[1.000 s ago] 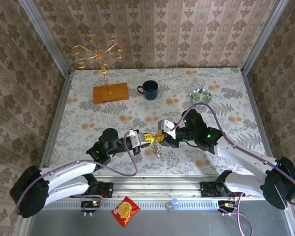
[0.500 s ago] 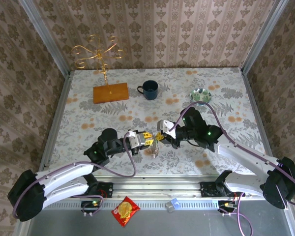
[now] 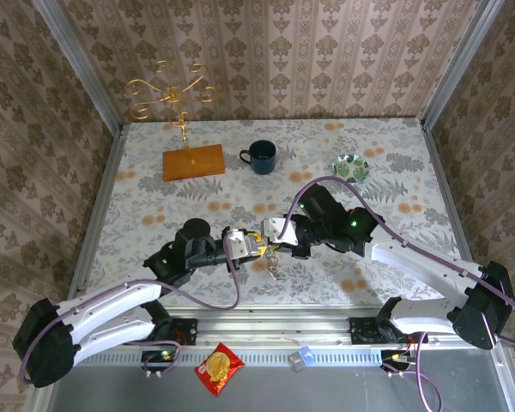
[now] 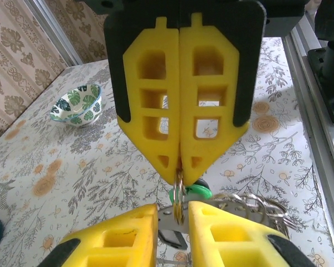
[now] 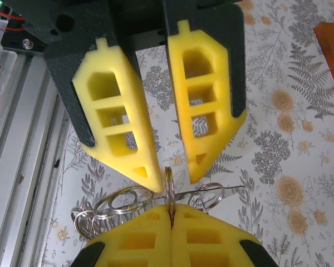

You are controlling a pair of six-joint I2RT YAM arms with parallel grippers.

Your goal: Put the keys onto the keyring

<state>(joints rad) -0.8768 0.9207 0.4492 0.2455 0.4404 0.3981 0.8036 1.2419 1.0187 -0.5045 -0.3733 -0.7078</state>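
My right gripper (image 5: 171, 208) is shut on the edge of the keyring (image 5: 170, 178), a small metal split ring held upright. My left gripper (image 4: 173, 208) faces it tip to tip, open, its fingers either side of the keyring (image 4: 179, 194) with a narrow gap on each side. A key with a green head (image 4: 192, 191) hangs just behind the ring, with a flat metal key (image 4: 168, 216) under it. A bunch of loose metal rings (image 5: 114, 204) trails off to one side. In the top view both grippers meet above the near middle of the table, keys (image 3: 272, 263) dangling below.
A dark blue mug (image 3: 261, 156) and a green patterned bowl (image 3: 350, 166) stand at the back. A gold wire stand (image 3: 173, 90) rises from a wooden base (image 3: 193, 161) at the back left. A red snack packet (image 3: 219, 369) lies below the table's front rail.
The left gripper's jaws have parted and the right gripper's have closed on the ring. Both grippers have stayed about where they were.
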